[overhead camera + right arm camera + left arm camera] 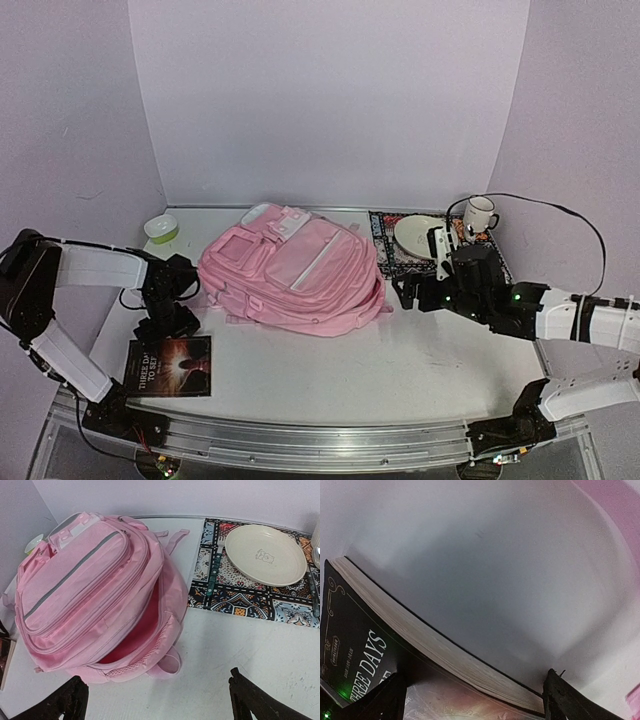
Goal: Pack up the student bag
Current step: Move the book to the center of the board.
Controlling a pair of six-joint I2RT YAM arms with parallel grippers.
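The student bag [290, 268] lies flat in the middle of the table, pink with paler front pockets. In the right wrist view the student bag [90, 580] has its main compartment unzipped, showing a darker pink lining [137, 632]. My right gripper [157, 705] hovers open over bare table just right of the bag's mouth, also seen from above as the right gripper [403, 294]. A dark book [170, 366] titled "Three Days" lies at the front left. My left gripper [172, 328] stands open over its far edge; the book's page edge [435, 650] runs between the fingers [567, 700].
A small green bowl [161, 229] sits at the back left. A patterned placemat [385, 250] at the back right carries a cream plate [265, 555] and a fork [215, 565], with a white mug [480, 213] to the right of the plate. Walls close in on three sides.
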